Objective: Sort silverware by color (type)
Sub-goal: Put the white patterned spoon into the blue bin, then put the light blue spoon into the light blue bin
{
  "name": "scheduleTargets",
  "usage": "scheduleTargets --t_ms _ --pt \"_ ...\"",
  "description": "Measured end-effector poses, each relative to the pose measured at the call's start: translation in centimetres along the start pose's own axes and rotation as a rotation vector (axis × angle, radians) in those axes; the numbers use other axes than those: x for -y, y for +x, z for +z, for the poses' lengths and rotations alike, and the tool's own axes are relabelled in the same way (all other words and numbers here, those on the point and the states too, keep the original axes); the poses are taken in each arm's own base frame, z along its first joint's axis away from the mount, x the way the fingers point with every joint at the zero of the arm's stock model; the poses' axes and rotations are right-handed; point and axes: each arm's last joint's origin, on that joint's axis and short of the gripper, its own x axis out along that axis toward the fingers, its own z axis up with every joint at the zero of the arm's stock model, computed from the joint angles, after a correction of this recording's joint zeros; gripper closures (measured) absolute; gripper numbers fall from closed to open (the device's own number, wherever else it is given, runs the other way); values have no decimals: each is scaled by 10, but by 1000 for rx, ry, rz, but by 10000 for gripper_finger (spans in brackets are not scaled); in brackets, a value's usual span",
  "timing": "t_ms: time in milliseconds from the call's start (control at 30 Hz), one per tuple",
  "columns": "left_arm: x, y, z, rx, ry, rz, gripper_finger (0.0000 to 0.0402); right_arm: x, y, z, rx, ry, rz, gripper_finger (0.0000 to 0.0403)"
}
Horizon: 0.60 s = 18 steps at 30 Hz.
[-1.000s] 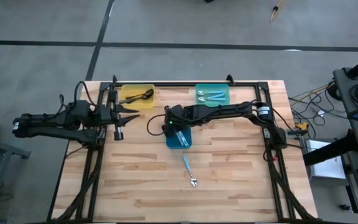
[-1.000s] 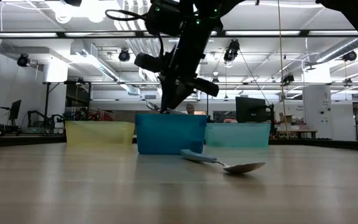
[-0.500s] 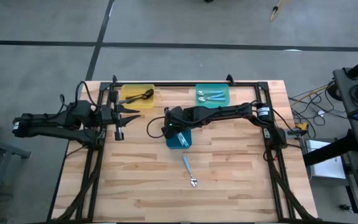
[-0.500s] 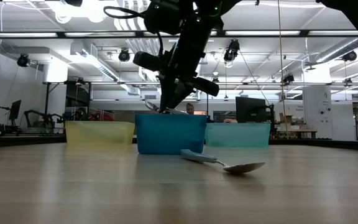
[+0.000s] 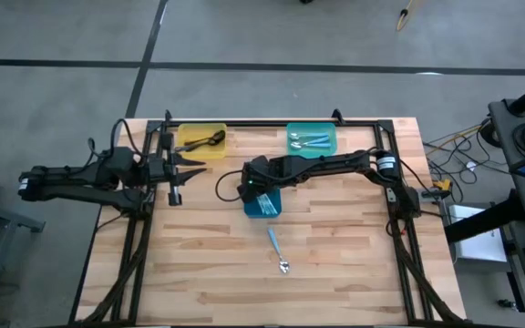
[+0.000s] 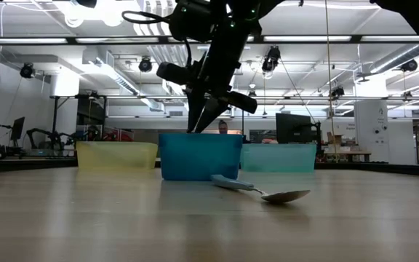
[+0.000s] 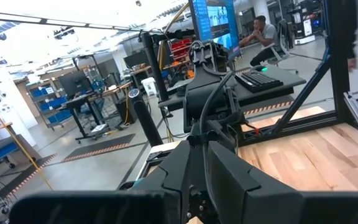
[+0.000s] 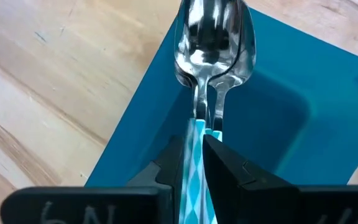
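My right gripper (image 5: 255,189) hangs over the blue tray (image 5: 263,204), pointing steeply down, its fingers a little apart (image 6: 202,124). In the right wrist view, three spoons (image 8: 213,37) with light blue handles lie in the blue tray (image 8: 291,124) below that gap; nothing sticks out of the fingertips in the low view. Another blue-handled spoon (image 5: 277,249) lies flat on the table nearer the front (image 6: 264,191). A dark spoon (image 5: 206,140) lies in the yellow tray (image 5: 190,133), and silver spoons (image 5: 311,141) lie in the teal tray (image 5: 326,132). My left gripper (image 5: 194,167) waits shut at the left, held level (image 7: 204,165).
The three trays stand in the table's far half, the blue one nearest the middle. A black frame (image 5: 272,123) runs along the far edge and down both sides. Bare wood (image 5: 199,264) lies in the near half around the loose spoon.
My right gripper has opened a little over the blue tray. The spoon that stuck out of its fingertips just above the tray's rim has dropped into the tray and no longer shows in the low view.
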Motion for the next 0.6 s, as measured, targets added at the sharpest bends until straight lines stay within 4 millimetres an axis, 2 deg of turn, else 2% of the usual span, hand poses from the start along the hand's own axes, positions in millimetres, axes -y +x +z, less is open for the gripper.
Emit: scheduleTargets --t_ms 300,500,600 --pt "1 5 0 2 0 1 362 -1 -2 1 5 -64 5 349" --pt "2 13 0 20 -8 7 362 -6 -11 7 36 -226 30 349" --pt "3 19 -1 14 -21 5 362 -11 -13 6 111 -328 11 349"
